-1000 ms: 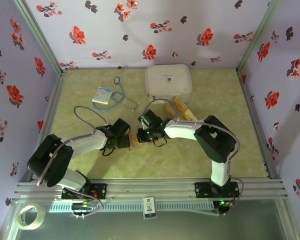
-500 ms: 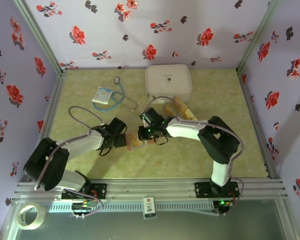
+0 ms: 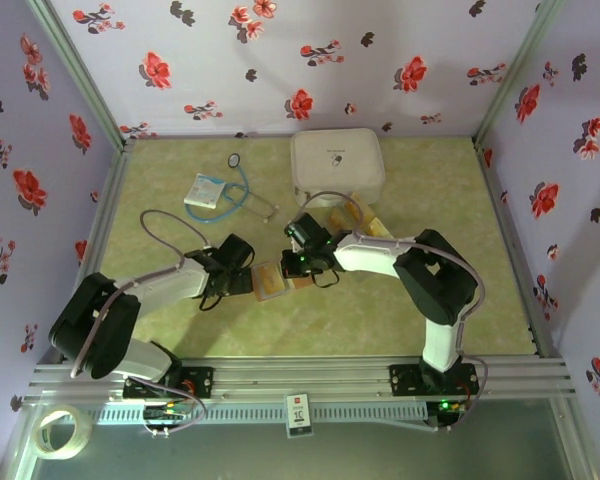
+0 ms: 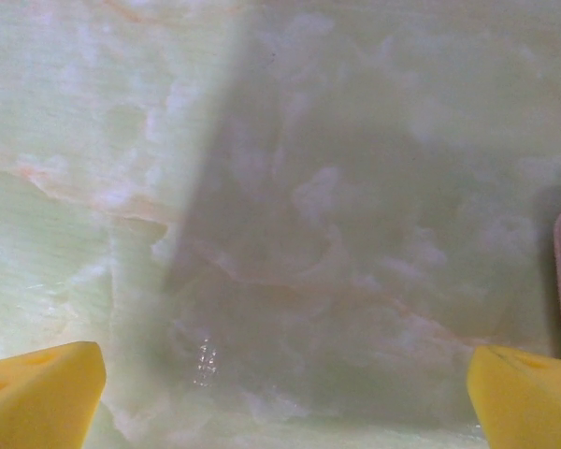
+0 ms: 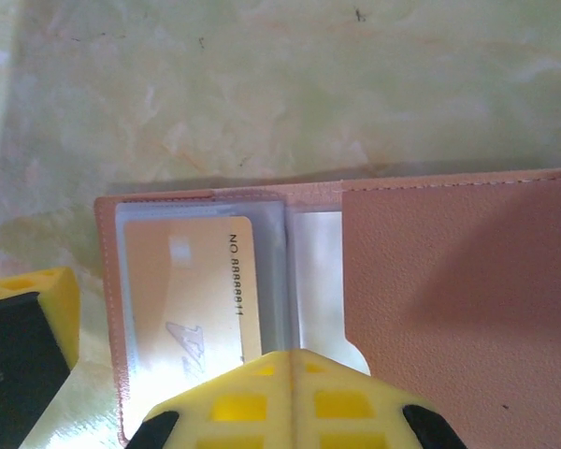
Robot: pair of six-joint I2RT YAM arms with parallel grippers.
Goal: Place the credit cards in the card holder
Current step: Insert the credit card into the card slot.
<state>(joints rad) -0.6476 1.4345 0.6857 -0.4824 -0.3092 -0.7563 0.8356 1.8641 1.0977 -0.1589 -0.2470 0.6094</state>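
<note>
The green marbled counter [image 3: 465, 238] carries everything, inside three walls of flowered paper. Two arms reach in from its near edge: the left arm [image 3: 140, 295] and the right arm [image 3: 425, 275], whose ends meet near the middle.

One white case [image 3: 337, 165], rounded and the biggest loose thing, sits at the back of the counter. To its left lies one white-blue packet [image 3: 204, 190] with one looped blue tube [image 3: 246, 182] just beside it.

One card holder [image 3: 271, 282] lies flat and open on the counter between the two arm ends. In the right wrist view it shows a reddish-brown flap on the right and clear pockets on the left.

Of the credit cards [image 3: 352, 211], at least two lie loose just in front of the white case and behind the right arm. The arm covers part of them, so the full count cannot be told. One more golden card [image 5: 192, 290] sits inside the leftmost clear pocket of the holder, its printed number readable along its right edge.

The left fingers [image 3: 244, 278] stand spread wide with nothing between them. In the left wrist view bare counter lies under the gap, and the holder's edge is just beside the right-hand tip. The right fingers [image 5: 294, 393] are closed tip to tip over the near edge of the holder's pockets. Whether they pinch anything cannot be told.
</note>
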